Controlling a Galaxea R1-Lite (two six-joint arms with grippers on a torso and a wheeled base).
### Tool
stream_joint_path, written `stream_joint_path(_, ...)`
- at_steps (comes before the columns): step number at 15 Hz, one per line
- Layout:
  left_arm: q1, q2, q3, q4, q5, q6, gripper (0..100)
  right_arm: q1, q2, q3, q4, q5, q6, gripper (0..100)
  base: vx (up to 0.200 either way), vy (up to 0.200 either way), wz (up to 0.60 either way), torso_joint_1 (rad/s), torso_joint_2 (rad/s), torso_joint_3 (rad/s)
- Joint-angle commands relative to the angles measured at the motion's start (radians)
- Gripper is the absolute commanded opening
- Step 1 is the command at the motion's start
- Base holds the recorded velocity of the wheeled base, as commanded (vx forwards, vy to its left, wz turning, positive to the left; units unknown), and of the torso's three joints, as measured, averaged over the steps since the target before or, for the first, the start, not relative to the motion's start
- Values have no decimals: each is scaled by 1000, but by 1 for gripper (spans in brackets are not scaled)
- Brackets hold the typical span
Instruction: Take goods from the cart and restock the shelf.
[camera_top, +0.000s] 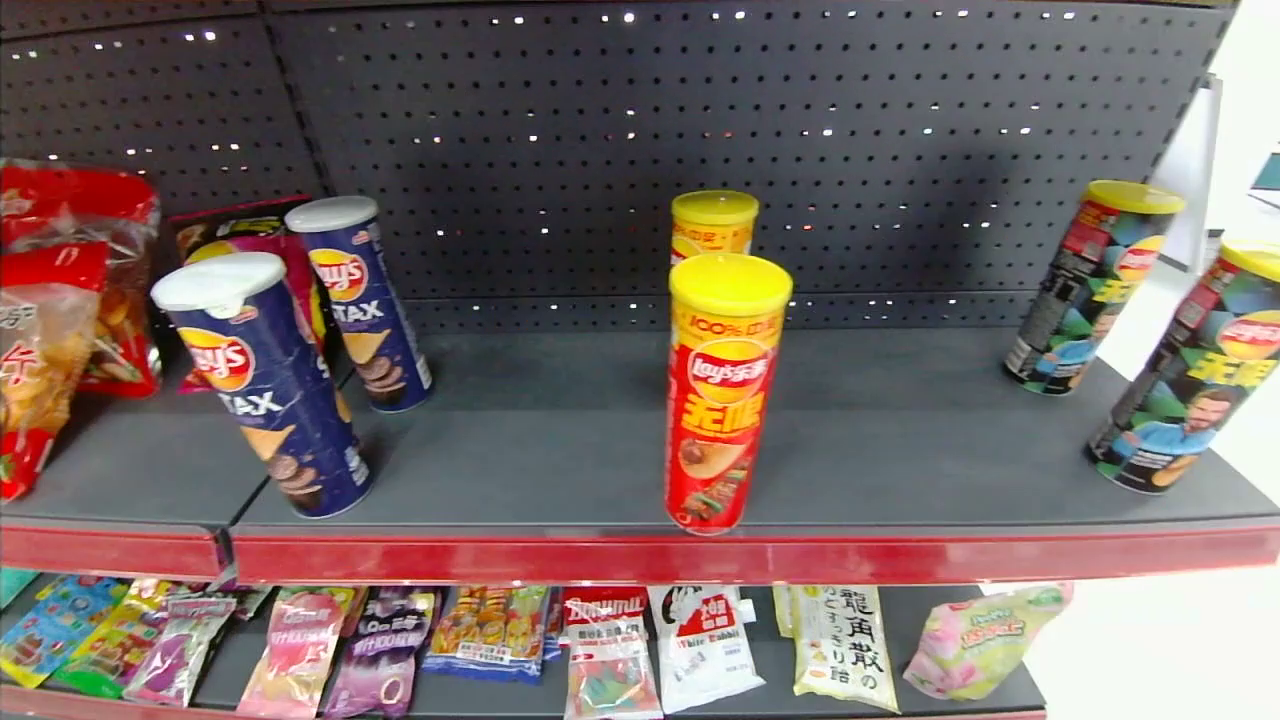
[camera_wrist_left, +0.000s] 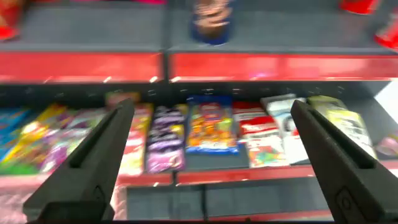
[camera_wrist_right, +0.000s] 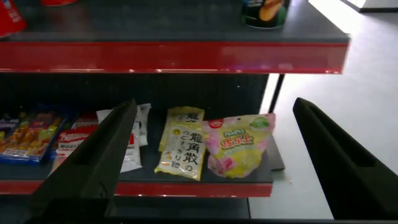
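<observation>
Red chip can (camera_top: 722, 395) stands at the shelf's (camera_top: 540, 450) front edge, well apart from the blue can (camera_top: 270, 385) and the green can (camera_top: 1180, 370). Left hand (camera_wrist_left: 211, 107) and right hand (camera_wrist_right: 214, 106) are released.

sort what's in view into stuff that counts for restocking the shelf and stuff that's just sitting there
For the job:
upper shelf, bare gaps between cans
left gripper and right gripper, both open, empty

Just sitting there, likely already stocked:
blue cans, red can, green-patterned cans
snack bags on the level below
red bags at the shelf's left end
</observation>
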Motion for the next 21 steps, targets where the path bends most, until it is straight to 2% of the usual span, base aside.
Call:
stream_joint_path(1, -2, -18, 9, 1, -5, 4, 100, 0, 1, 0, 1, 2, -1, 100, 0, 0, 0, 0, 0, 0)
stream_joint_path(4, -1, -25, 18, -3, -7, 3, 100, 1, 7, 0, -1, 20, 8, 100, 0, 0, 0, 0, 0, 0)
stream_joint_path(6, -1, -25, 32, -2, -47, 7, 100, 3, 7, -1, 4, 72, -1, 100, 0, 0, 0, 0, 0, 0)
stream_joint_path(8, -1, -25, 63, -2, -44, 15, 100, 3, 7, 0, -4, 78, -18, 100, 0, 0, 0, 0, 0, 0)
stream_joint_path(9, -1, -25, 87, -5, -44, 18, 100, 9, 21, -46, -22, 118, 4, 100, 0, 0, 0, 0, 0, 0)
stream_joint_path(10, -1, -25, 107, -16, -44, 30, 100, 38, 222, -251, -24, 192, 119, 100, 0, 0, 0, 0, 0, 0)
stream_joint_path(11, -1, -25, 139, -46, -44, 53, 100, 38, 402, -416, -33, 186, 188, 100, 0, 0, 0, 0, 0, 0)
stream_joint_path(12, -1, -25, 179, -98, -47, 81, 100, 55, 503, -511, -28, 204, 160, 100, 0, 0, 0, 0, 0, 0)
stream_joint_path(14, -1, -25, 198, -151, -54, 86, 100, 107, 615, -523, -31, 276, 35, 100, 0, 0, 0, 0, 0, 0)
stream_joint_path(15, -1, -25, 207, -157, -39, 75, 100, 169, 733, -508, -34, 299, 1, 100, 0, 0, 0, 0, 0, 0)
stream_joint_path(17, -1, -25, 222, -195, -17, 78, 100, 261, 860, -501, -33, 292, -1, 100, 0, 0, 0, 0, 0, 0)
stream_joint_path(21, -1, -25, 224, -200, 9, 86, 100, 278, 1104, -557, -37, 221, -15, 100, 0, 0, 0, 0, 0, 0)
